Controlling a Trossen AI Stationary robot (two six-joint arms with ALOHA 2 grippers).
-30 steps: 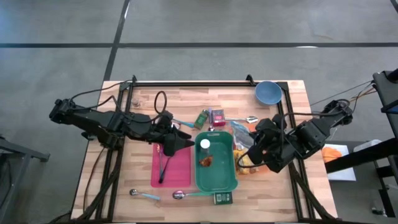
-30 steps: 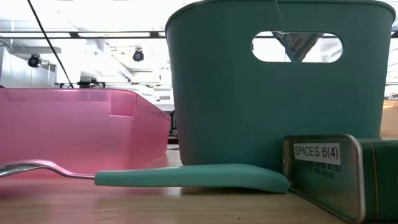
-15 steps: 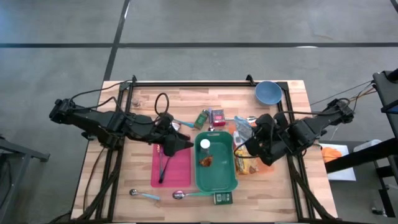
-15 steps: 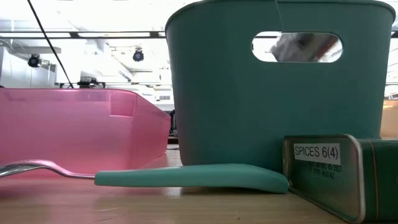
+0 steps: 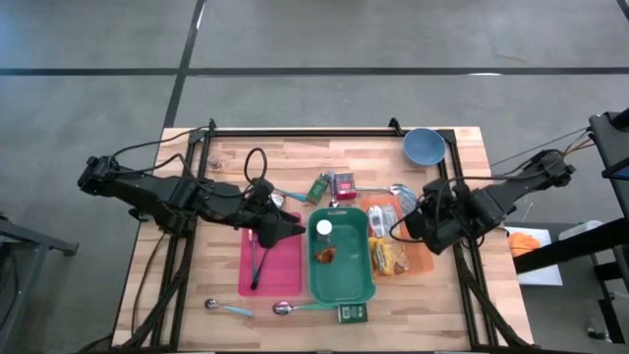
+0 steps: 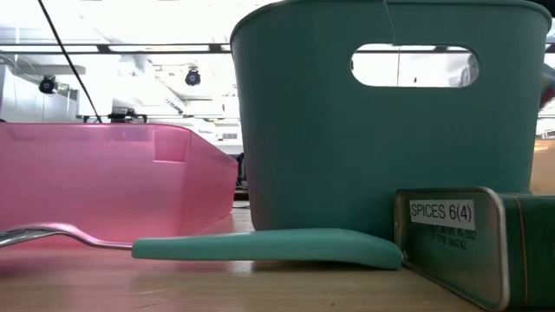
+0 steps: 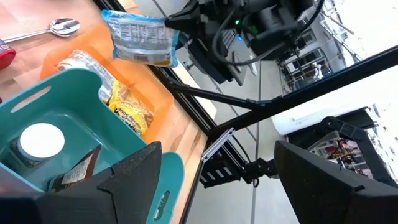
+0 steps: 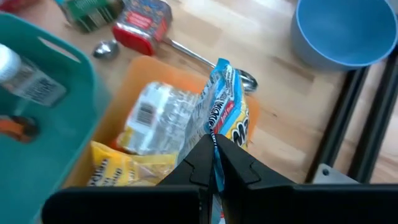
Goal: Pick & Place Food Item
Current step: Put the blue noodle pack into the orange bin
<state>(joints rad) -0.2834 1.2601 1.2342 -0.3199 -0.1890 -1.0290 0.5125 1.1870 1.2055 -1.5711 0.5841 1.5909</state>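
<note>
**Right arm lowers a snack bag toward the orange tray, with the teal bin beside it**

Seen from above, a wooden table (image 5: 226, 157) holds two dark robot arms reaching in from either side. The right gripper (image 8: 214, 163) is clenched on the top edge of a blue and yellow snack bag (image 8: 225, 109), which hangs pinched between its fingers above an orange tray (image 8: 140, 73) on the right side of the table. Two more packets lie in that tray: a silvery one (image 8: 163, 121) and a yellow one (image 8: 127, 163), side by side.

Just left of the tray stands a teal bin (image 5: 340, 287). It already holds a white-capped bottle (image 5: 324, 228) and a dark brown packet (image 5: 325, 254). Left of the bin lies a pink tray (image 5: 285, 270).

The left gripper (image 5: 278, 228) hovers over the pink tray's far end, near the bin, its jaws spread and holding nothing.

Also on the table: a blue bowl (image 5: 423, 147) at the far right corner, a red tin (image 5: 345, 184) and a green tin (image 5: 318, 188) at the far side of the bin, spoons, and a spice tin (image 6: 451, 238) at the near edge.

As a judgement, the task is partway along: the bag is picked, but not yet placed. Lowering it, most likely into the orange tray, and letting go are what remain.
</note>
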